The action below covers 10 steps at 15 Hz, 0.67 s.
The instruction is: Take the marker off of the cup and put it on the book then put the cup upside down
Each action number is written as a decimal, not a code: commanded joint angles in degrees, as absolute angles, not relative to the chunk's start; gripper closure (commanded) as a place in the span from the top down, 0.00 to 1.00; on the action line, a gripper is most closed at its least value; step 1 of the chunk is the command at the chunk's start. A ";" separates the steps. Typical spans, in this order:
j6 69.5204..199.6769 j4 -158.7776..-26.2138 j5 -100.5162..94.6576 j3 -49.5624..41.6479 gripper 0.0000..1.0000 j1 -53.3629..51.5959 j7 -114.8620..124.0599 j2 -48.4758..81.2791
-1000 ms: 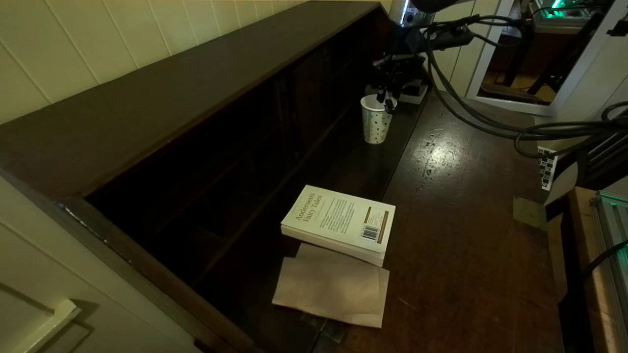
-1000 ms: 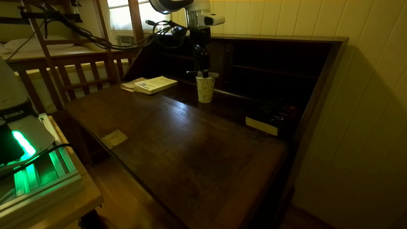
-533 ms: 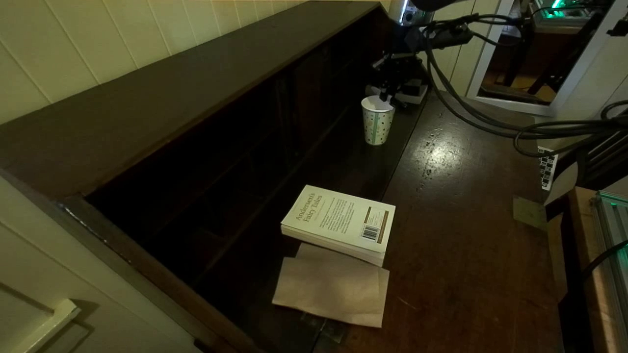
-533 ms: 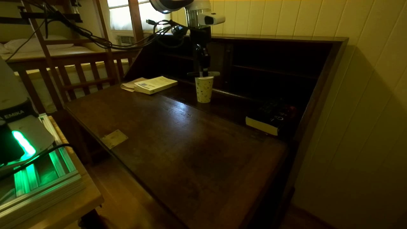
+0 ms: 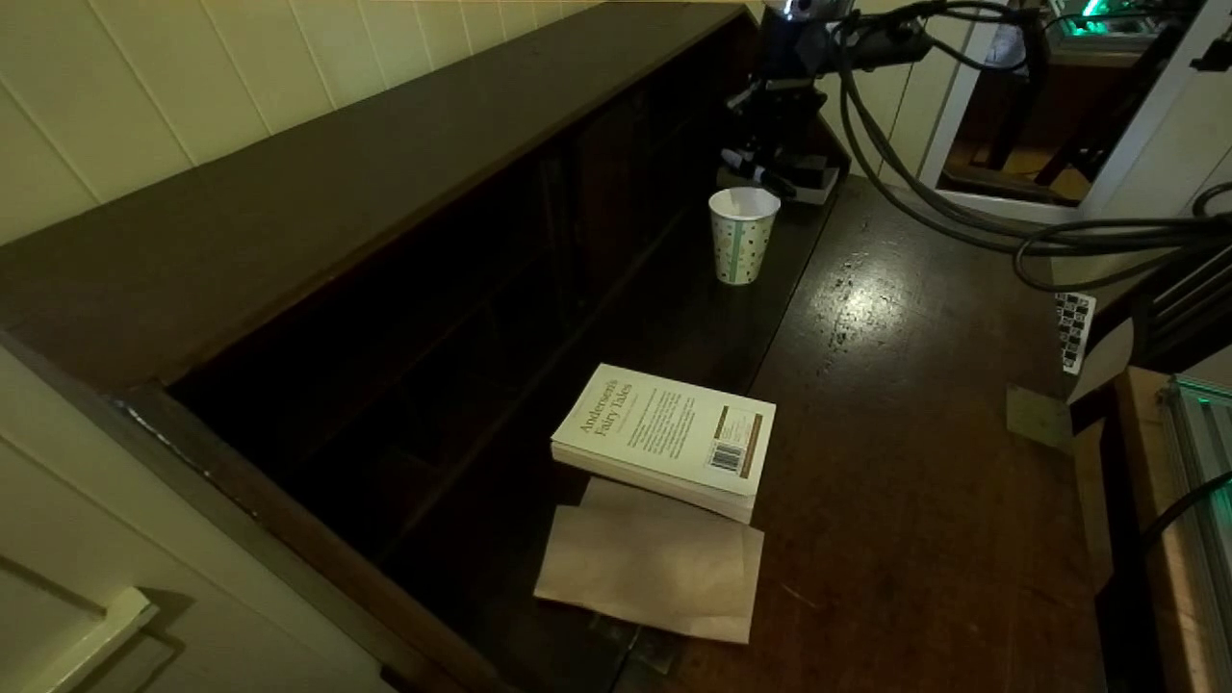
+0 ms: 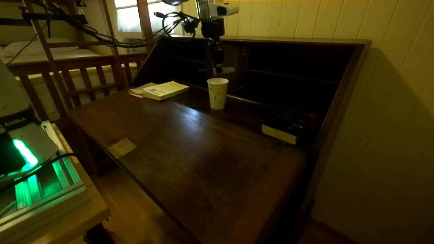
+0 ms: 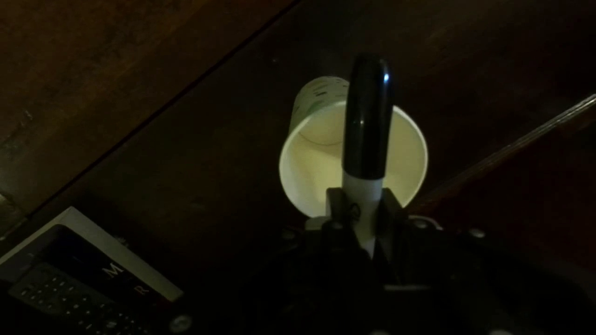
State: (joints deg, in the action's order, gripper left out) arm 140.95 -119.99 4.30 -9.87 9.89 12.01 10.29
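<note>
The marker, with a black cap and white barrel, is pinched between the fingertips of my gripper. In an exterior view the marker lies level in the gripper, a little above the cup and apart from it. The cup is white with small dark spots and stands upright on the desk; its open mouth shows in the wrist view. It also shows in an exterior view, with the gripper just above and behind it. The white book lies flat, away from the cup; it shows in both exterior views.
Tan paper lies beside the white book. A thick dark book lies on the desk on the cup's far side from the white book; it shows in the wrist view. The desk's raised shelf unit runs along the back.
My gripper has risen with the marker, from the cup's rim to above it. The cup has turned slightly and shifted a little, and stays upright on the desk.
</note>
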 commanded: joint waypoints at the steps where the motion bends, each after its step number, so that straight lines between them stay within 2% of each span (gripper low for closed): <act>1: 138.68 -123.86 4.30 -9.04 0.05 8.79 10.10 3.31; 6: 134.97 -128.10 4.99 -5.79 0.05 6.04 5.04 -3.77; 10: 132.48 -129.42 6.98 -2.77 0.05 2.74 0.53 -3.43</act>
